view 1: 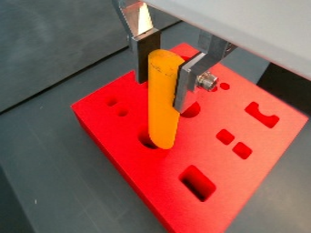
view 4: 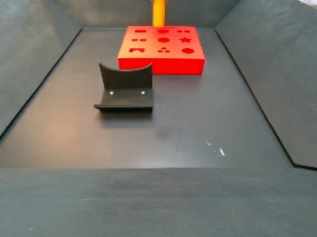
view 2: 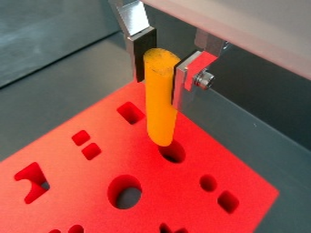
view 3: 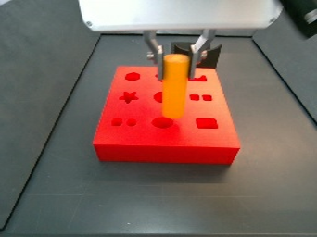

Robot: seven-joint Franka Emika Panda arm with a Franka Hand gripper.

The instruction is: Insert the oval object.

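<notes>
While it stands straight up, the long smooth orange-yellow oval peg has its bottom tip right at a hole in the flat red plastic block with shaped holes.

The pincer grips the peg's top between its silver plate fingers, above the block near one edge. In a side view, the dark grey curved holder sits on the dark tabletop, near the block but apart from it.
</notes>
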